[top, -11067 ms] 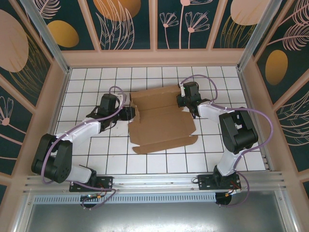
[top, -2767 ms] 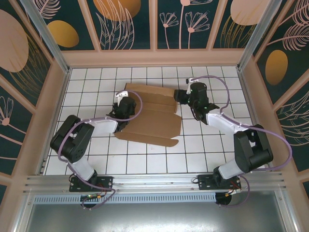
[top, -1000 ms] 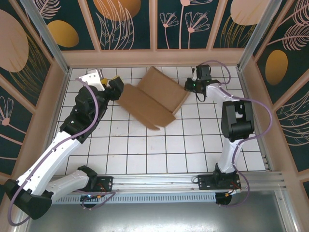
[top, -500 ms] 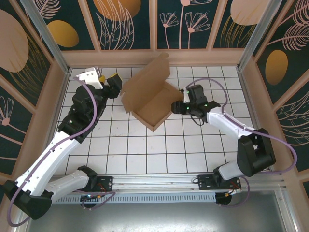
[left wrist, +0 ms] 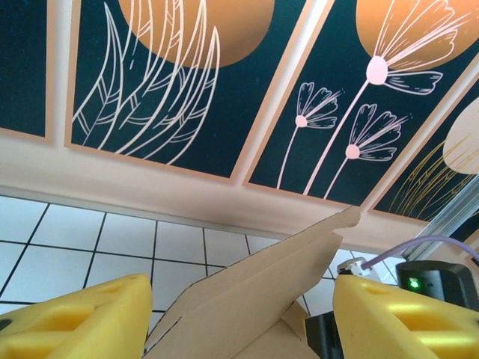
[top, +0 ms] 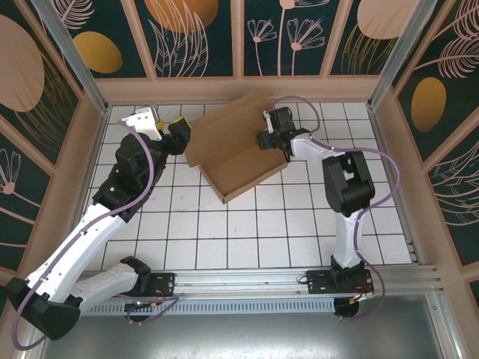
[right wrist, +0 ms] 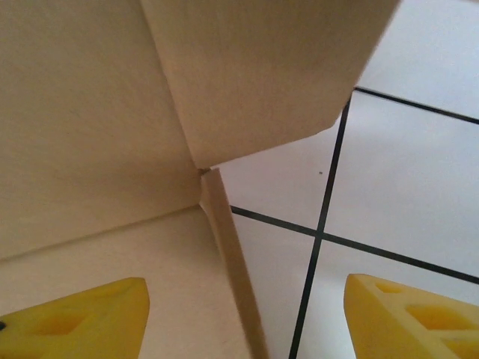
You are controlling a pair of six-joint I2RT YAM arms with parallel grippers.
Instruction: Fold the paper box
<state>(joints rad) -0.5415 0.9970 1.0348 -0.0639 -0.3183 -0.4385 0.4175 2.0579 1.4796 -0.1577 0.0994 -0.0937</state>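
- A plain brown paper box (top: 241,166) was seen part-folded on the white tiled table (top: 224,232), toward the far middle and turned at an angle to the black grid lines.
- A shallow tray had been formed, with low walls standing along its near edges. One large flap was raised at the back, leaning toward the rear panels (top: 198,37), which were painted with orange discs and pale flowers.
- The left gripper (top: 182,139) was held high above the table, well clear of the box's left corner.
- In the left wrist view its yellow fingertips (left wrist: 75,321) were spread wide. The raised flap's edge rose between them, clamped by neither, and contact could not be judged.
- The right gripper (top: 263,140) was placed over the box's far right side, where the raised flap met the tray.
- In the right wrist view its yellow fingertips (right wrist: 78,318) were also set well apart. Between them a box corner was seen — a thin upright wall edge meeting a flat panel, with bare tile beside it. Nothing was pinched.
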